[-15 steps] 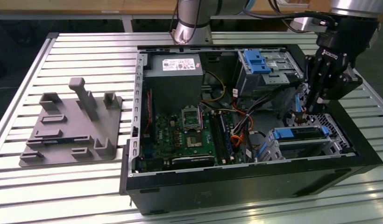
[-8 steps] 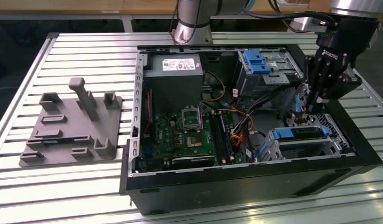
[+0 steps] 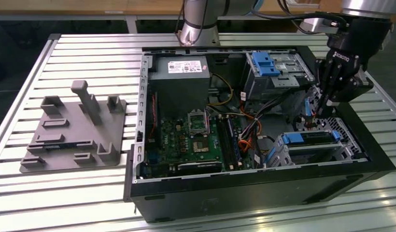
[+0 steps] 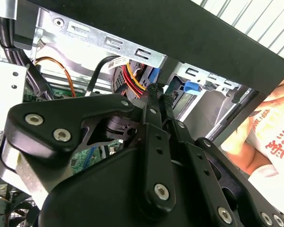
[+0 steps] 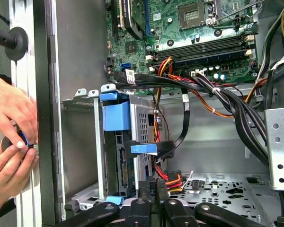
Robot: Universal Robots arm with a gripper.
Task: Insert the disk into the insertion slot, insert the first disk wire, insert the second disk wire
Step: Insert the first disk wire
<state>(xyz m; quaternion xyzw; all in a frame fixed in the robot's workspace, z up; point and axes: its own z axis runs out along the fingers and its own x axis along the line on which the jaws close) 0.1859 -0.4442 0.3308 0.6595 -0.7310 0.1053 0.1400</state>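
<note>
The gripper (image 3: 320, 110), fingers drawn together, hangs inside the computer case (image 3: 249, 189) just beside the red-and-yellow wire bundle (image 5: 168, 178); whether it pinches a wire cannot be told. The disk (image 3: 309, 137) sits in the insertion slot (image 3: 345, 142), its end facing those wires, apparently for plugging.

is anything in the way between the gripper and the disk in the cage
Yes. The disk sits in the slot, and between its end and the gripper hang a black cable with a blue tag and a red-and-yellow wire bundle. Nothing else visible stands between them.
</note>
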